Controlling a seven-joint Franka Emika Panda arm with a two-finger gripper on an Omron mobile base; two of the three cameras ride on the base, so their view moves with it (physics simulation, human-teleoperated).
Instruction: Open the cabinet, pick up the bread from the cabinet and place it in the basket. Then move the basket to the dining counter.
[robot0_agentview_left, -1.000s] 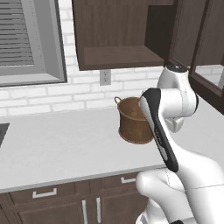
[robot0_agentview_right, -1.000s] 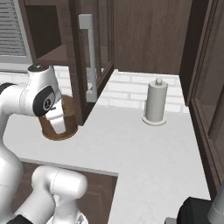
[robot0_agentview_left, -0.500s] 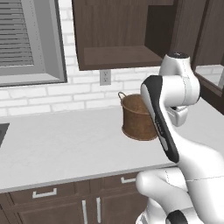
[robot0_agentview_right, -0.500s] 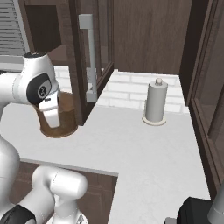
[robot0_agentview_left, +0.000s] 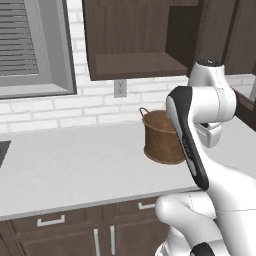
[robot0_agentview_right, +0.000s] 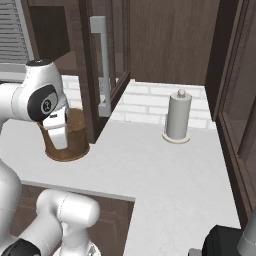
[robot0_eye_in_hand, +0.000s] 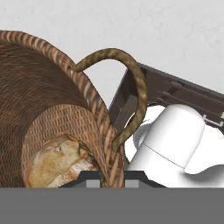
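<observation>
Desk (robot0_agentview_left: 75, 165) surface, pale and speckled, spans the left base view from 9 to 3 o'clock, backed by a white brick wall (robot0_agentview_left: 60, 112) with a grey outlet (robot0_agentview_left: 120, 88) and a grey-framed window (robot0_agentview_left: 30, 47) at 10 o'clock. Above it the cabinet (robot0_agentview_left: 140, 40) stands open, its dark shelf bare where it can be seen; in the right base view its glass-paned door (robot0_agentview_right: 107, 60) with the long silver bar handle (robot0_agentview_right: 104, 65) swings out toward 11 o'clock. Lower drawers (robot0_agentview_left: 50, 222) with short silver handles run under the desk edge at 7 o'clock.

The basket (robot0_agentview_left: 161, 137) sits on the desk at the centre of the left base view, just behind the white arm (robot0_agentview_left: 200, 115), one loop handle (robot0_agentview_left: 144, 111) rising at its rim. In the right base view the basket (robot0_agentview_right: 75, 137) lies at 9 o'clock, partly hidden by the arm's wrist. A grey paper-towel holder (robot0_agentview_right: 178, 117) stands well apart from it, near the back wall at 2 o'clock.

In the hand view the basket's woven wall (robot0_eye_in_hand: 52, 96) fills the 9 o'clock side, a loop handle (robot0_eye_in_hand: 127, 83) arching at the centre. The bread (robot0_eye_in_hand: 61, 159) lies inside the basket at 7 o'clock, resting on its bottom. The gripper (robot0_eye_in_hand: 112, 178) straddles the basket rim at 6 o'clock, a fingertip on either side of the woven wall; whether it is clenched on the rim I cannot tell
</observation>
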